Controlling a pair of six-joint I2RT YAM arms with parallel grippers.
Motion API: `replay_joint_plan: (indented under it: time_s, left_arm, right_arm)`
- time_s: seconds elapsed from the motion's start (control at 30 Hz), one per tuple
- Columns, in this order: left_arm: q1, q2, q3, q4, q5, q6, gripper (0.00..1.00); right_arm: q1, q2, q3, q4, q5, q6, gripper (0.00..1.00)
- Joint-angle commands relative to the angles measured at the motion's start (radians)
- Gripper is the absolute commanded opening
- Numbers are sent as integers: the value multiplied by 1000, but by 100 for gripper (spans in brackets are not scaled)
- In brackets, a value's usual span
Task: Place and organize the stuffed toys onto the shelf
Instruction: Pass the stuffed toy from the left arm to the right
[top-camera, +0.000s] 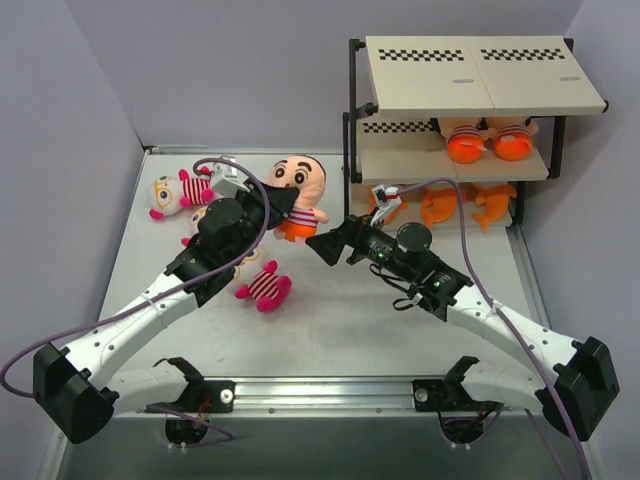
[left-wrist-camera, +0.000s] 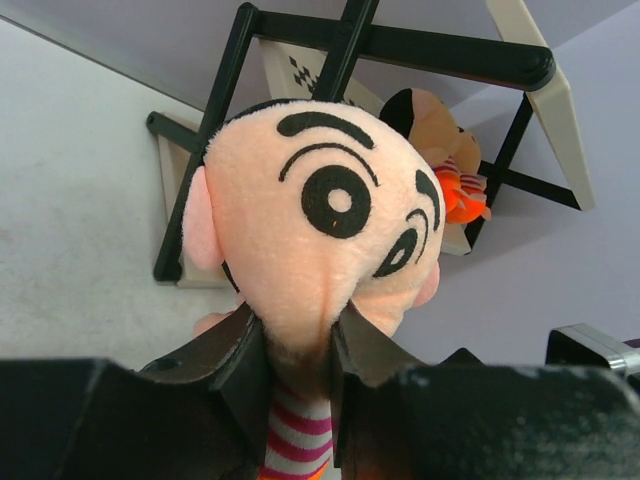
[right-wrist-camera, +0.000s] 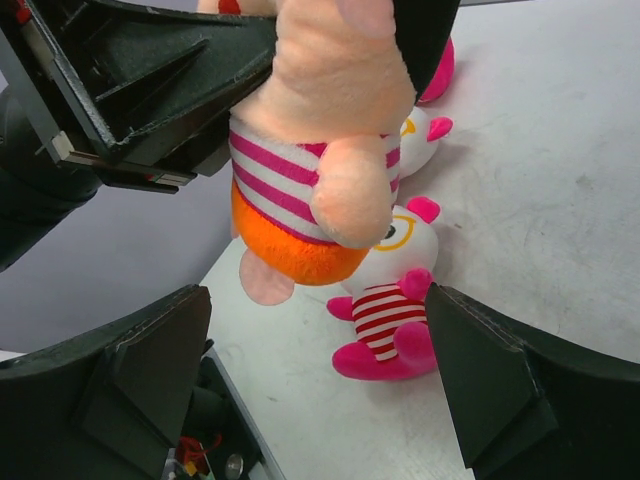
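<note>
The left hand (top-camera: 278, 203) holds a peach-headed plush doll in a pink-striped top and orange shorts (top-camera: 298, 180) by the neck, above the grey tabletop (top-camera: 350, 320).
Its jaws pinch narrowly just under the head, and the doll hangs near the front left post of the black-framed, beige-boarded three-tier shelf (top-camera: 480, 80). The right hand (top-camera: 328, 246) stands wide and empty, aimed at the doll's body from just beside it. Two matching dolls (top-camera: 465, 140) lie on the middle board, with orange plush sharks (top-camera: 437, 207) on the bottom one. Pink-limbed, white-faced plush toys with yellow-rimmed glasses (top-camera: 180, 192) lie on the tabletop around the left arm.
</note>
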Motion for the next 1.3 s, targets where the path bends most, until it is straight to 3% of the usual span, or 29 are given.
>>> replay_joint_plan:
  time_s: [0.0, 0.17, 0.4, 0.47, 0.63, 0.7, 0.77, 0.93, 0.97, 1.07, 1.27]
  left_arm:
    - [-30, 10, -1, 153, -62, -28, 27]
    - [-61, 8, -3, 175, -65, -28, 27]
    - [-96, 5, -38, 195, -63, -51, 27]
    - [-102, 5, -44, 198, -60, -51, 27]
    - [-104, 5, -41, 202, -28, -12, 32]
    - [-104, 4, -36, 205, -7, 24, 37]
    - [-98, -1, -27, 193, 21, 53, 50]
    - [-29, -18, 5, 92, 154, 157, 76]
    - [24, -27, 2, 80, 242, 163, 82]
    - [117, -47, -22, 77, 395, 160, 91]
    - [315, -68, -53, 107, 745, 144, 97]
  right_arm:
    - [13, 27, 31, 106, 15, 23, 92]
    - [15, 50, 44, 115, 22, 17, 91]
    - [16, 80, 55, 135, 18, 3, 79]
    - [16, 84, 55, 143, 16, 0, 67]
    - [18, 95, 67, 135, -2, -21, 24]
    - [15, 90, 70, 120, -7, -29, 7]
    - [13, 78, 80, 97, -2, -46, 0]
    - [-27, 55, 103, 14, -76, -99, 0]
    - [-38, 54, 112, 8, -100, -101, 0]
    - [-87, 50, 115, 5, -186, -96, 0]
    - [-171, 58, 117, 14, -346, -98, 0]
